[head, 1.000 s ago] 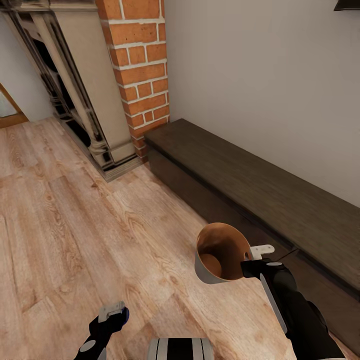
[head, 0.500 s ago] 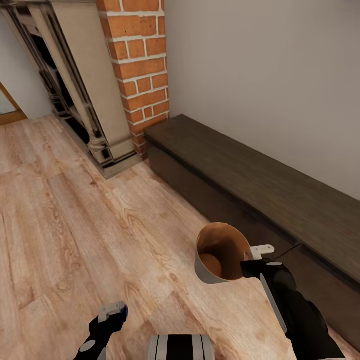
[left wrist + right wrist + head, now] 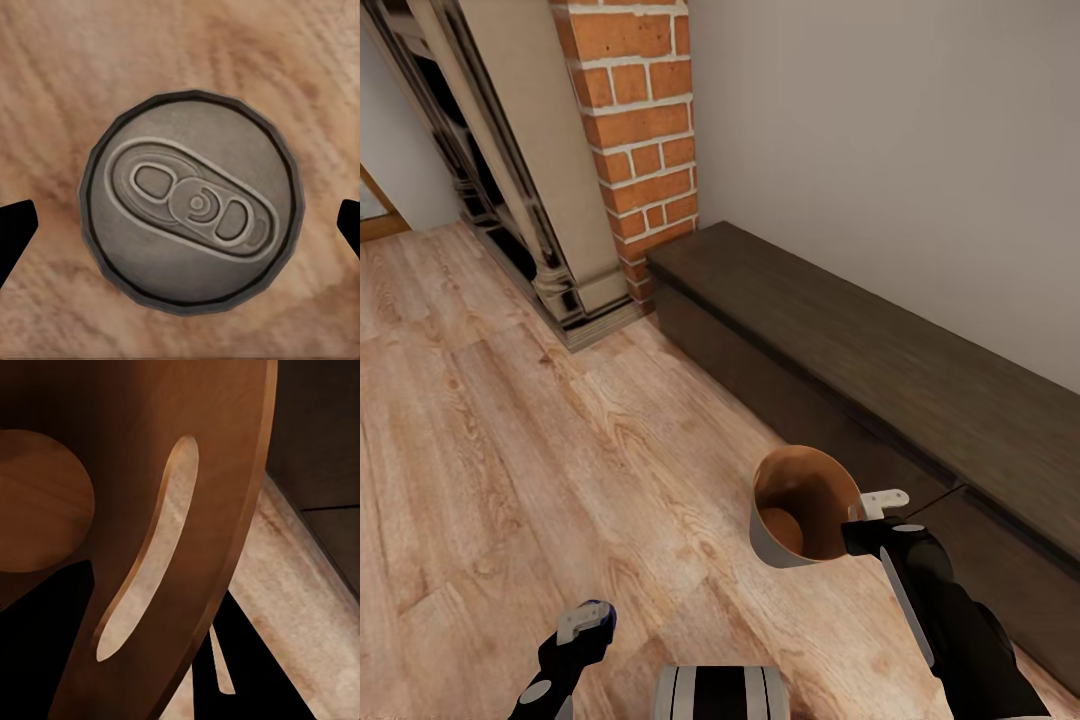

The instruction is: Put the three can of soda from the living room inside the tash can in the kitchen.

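Floor: pale reddish wood planks below my arms. Standing on it, a long dark wood bench against the wall, its end beside the red brick fireplace.

Open wood floor spread across the left and centre of the frame. A long dark bench blocked the right side; the brick fireplace closed the upper left.

My head camera looks steeply down over the wood floor. My left wrist camera sits close above a can, that floor behind it.
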Motion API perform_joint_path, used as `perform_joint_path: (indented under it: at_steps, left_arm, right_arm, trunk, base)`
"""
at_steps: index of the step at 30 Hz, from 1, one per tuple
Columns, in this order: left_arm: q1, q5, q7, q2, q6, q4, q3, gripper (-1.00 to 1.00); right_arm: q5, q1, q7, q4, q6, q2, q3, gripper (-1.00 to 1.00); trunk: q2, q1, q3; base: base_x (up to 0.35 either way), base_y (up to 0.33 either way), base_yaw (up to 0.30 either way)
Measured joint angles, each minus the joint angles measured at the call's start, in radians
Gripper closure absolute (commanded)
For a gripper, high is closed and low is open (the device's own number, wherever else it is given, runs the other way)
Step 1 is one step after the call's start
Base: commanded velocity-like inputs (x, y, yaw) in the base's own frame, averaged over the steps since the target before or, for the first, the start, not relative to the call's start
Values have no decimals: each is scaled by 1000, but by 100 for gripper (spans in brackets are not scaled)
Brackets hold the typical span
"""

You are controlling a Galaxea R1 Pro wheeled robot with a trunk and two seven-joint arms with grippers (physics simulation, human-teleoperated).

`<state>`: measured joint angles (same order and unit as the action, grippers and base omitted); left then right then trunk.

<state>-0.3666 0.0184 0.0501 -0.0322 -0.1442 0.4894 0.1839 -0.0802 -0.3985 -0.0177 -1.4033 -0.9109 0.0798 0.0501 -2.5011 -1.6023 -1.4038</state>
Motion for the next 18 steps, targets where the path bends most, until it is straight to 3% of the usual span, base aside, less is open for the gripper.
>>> perform_joint_path:
  at_steps: [13,14,18]
  left_arm:
    - [0,0,0,-1,1,1,-1,-100]
    - [0,0,0,-1,1,2,-1,100]
    - [0,1,0,-1,-1,3,-1,100]
  right_arm:
    - [1,0,0,0,0,0,0,100]
    - [1,0,1,0,0,0,0,100]
    - [1,0,0,0,0,0,0,100]
  trunk:
    - [0,0,0]
    - [0,0,0]
    - [0,0,0]
  base:
    - [0,0,0]
    - [0,0,0]
    - [0,0,0]
